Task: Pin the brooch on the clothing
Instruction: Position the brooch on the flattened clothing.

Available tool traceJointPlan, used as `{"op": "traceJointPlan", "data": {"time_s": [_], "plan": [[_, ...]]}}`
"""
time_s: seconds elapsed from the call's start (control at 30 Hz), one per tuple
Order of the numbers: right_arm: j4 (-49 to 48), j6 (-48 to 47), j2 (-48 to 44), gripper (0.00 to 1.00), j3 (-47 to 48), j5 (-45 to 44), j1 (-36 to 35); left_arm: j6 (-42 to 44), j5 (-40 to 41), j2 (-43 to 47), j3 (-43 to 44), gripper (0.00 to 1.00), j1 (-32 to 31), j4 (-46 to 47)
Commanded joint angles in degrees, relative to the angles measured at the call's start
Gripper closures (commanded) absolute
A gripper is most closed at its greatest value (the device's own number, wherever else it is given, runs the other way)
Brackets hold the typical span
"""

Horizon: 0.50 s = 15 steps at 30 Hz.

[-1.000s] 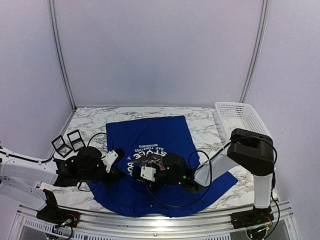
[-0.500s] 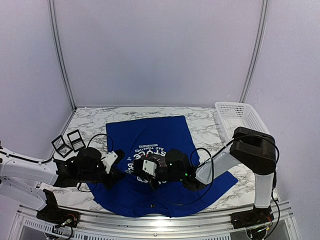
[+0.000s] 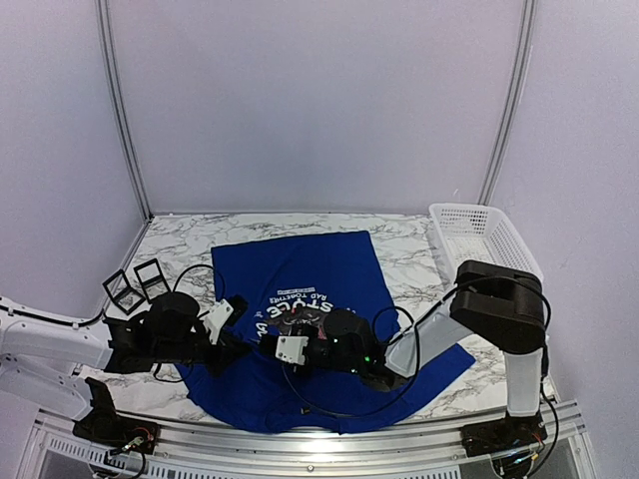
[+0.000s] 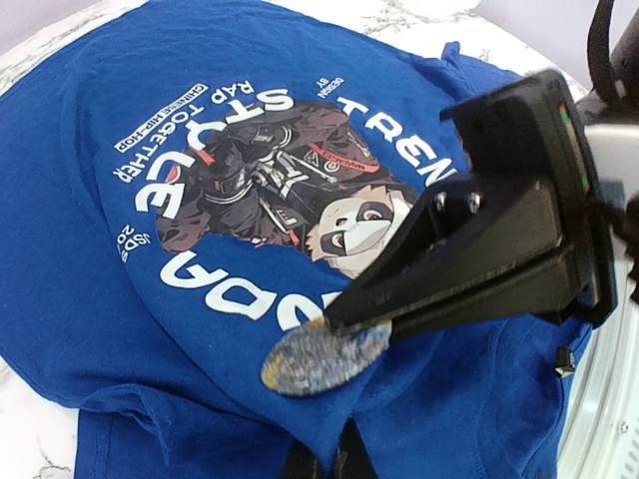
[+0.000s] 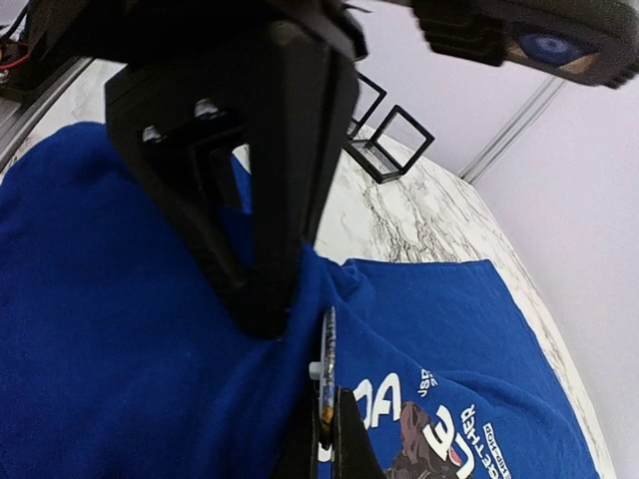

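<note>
So, right gripper [image 4: 349, 317] is clamped on the brooch [image 4: 321, 357], just beside the left gripper [image 5: 268, 309], whose jaws pinch a T-shirt [image 4: 120, 299] fold.

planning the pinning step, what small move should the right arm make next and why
Probably nudge the brooch into the T-shirt fold: the right gripper holds it at the ridge of fabric that the left gripper pinches up.
</note>
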<state>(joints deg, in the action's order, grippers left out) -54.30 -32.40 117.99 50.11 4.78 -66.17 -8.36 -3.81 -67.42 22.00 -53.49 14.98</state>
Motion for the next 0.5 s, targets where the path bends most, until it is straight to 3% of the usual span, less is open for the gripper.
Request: {"op": "traceJointPlan", "data": {"time_s": [0.0, 0.17, 0.47], "plan": [[-1.59, -4.77, 1.51, 1.00, 0.74, -3.32, -1.06, -0.24, -0.76, 1.49, -0.29, 1.00, 0.32, 1.36], [-1.88, -4.74, 1.25, 1.00, -0.24, -2.54, -1.24, -0.21, -0.29, 1.84, -0.36, 1.00, 0.40, 1.63], [-2.17, 0.88, -2.01, 1.00, -1.72, 6.56, -1.37, -0.34, 1.44, 2.20, -1.06, 1.00, 0.88, 1.72]]}}
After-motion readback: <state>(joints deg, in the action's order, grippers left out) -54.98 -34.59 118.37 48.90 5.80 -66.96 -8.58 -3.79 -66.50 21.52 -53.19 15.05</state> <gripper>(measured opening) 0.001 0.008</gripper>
